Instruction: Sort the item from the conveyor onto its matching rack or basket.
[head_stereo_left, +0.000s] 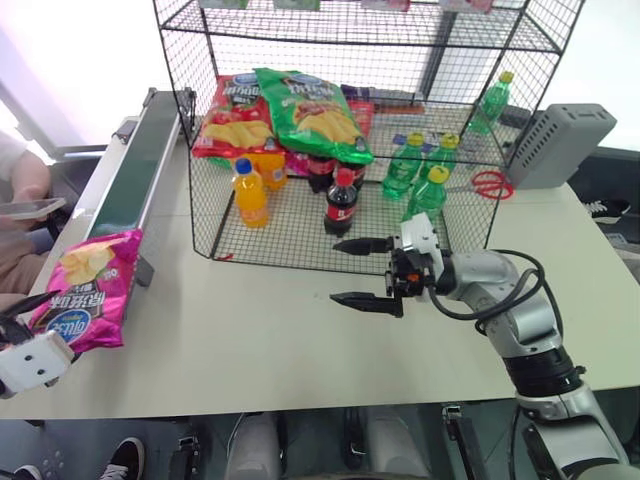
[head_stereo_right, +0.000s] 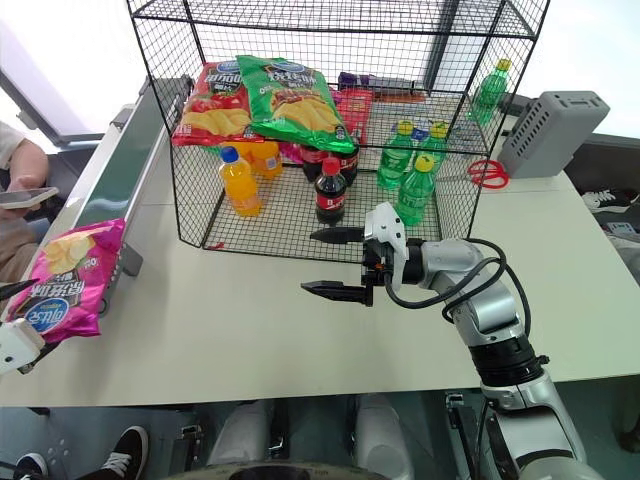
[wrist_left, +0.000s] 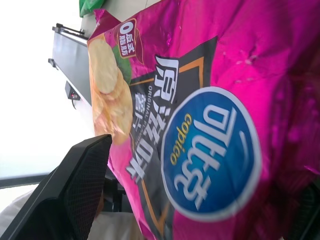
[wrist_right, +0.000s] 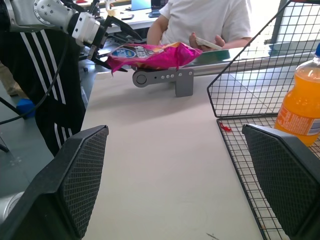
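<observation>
Presently catalogued: one magenta-pink chip bag (head_stereo_left: 88, 290), lying on the near end of the conveyor (head_stereo_left: 135, 170) and hanging past it toward me, its long axis running along the belt, blue oval logo at the near end, pictured chips at the far end, printed face up. My left gripper (wrist_right: 102, 34) sits at the bag's near end with fingers spread wide on either side of it; whether they touch the foil I cannot tell, and in the head views most of that hand is cut off by the picture's edge. My right gripper (head_stereo_left: 368, 272) hovers over the bare white table (head_stereo_left: 300, 340), fingers spread, holding nothing, pointing toward the conveyor. Beyond it: the black wire rack (head_stereo_left: 350, 120), holding a red chip bag (head_stereo_left: 232, 120), a green chip bag (head_stereo_left: 310, 110), orange soda bottles (head_stereo_left: 250, 192), cola bottles (head_stereo_left: 340, 200), green bottles (head_stereo_left: 415, 170). Red scissors (head_stereo_left: 492, 184) and a grey box (head_stereo_left: 560, 140) lie past the rack. A seated person (head_stereo_left: 20, 190) holds a phone beside the conveyor.
</observation>
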